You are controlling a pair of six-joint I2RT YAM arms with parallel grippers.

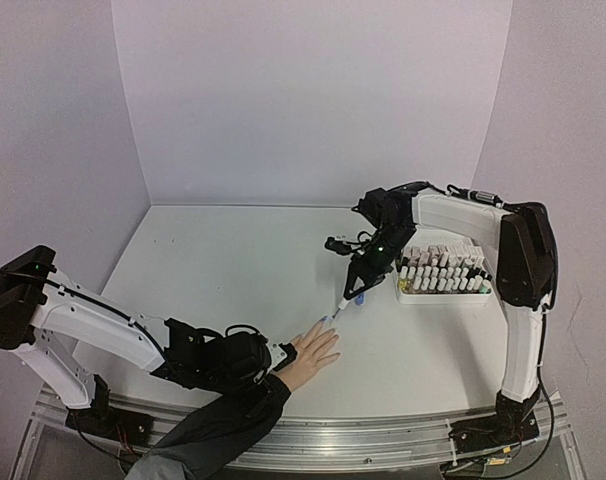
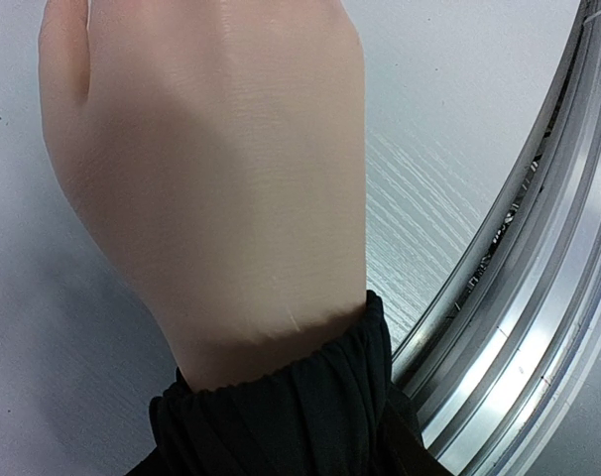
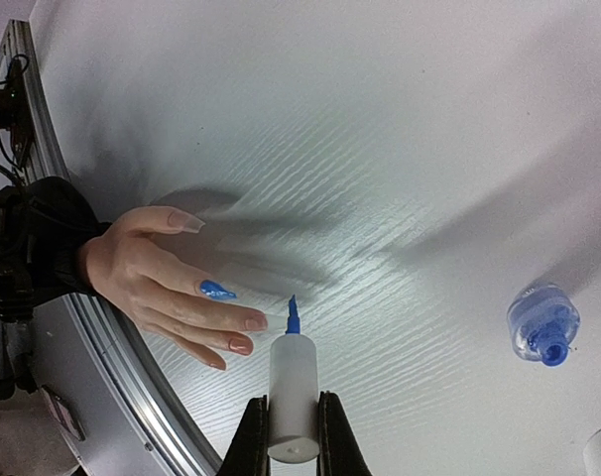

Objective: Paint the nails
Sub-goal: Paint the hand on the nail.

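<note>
- Right gripper (image 3: 293, 402): jaws closed tight on the white cap of a brush (image 3: 293, 367), blue bristles pointing away from the wrist.
- Left gripper (image 1: 251, 358): lies at the wrist of the hand (image 1: 313, 352), by the dark sleeve (image 1: 223, 420). Its fingers can't be made out in any view, so whether it clasps the wrist cannot be told.
- Nails (image 3: 254, 321): on fingers spread flat on the table (image 1: 233, 270). One is painted blue (image 3: 217, 290); the others visible are bare pink.
- Key relation: in the right wrist view the bristle tip sits just right of the nearest bare nail, close but apparently apart. From above, brush and fingers run along roughly one slanted line, tip to tip. The right arm is much the nearer to the nails.
- Right wrist view most clearly: nail colours, and the open bottle (image 3: 543, 332) well to the right.
- Top view only: both arms, and the rack of bottles (image 1: 443, 272).
- Left wrist view: back of hand, sleeve cuff, metal rail (image 2: 539, 297); no nails.
</note>
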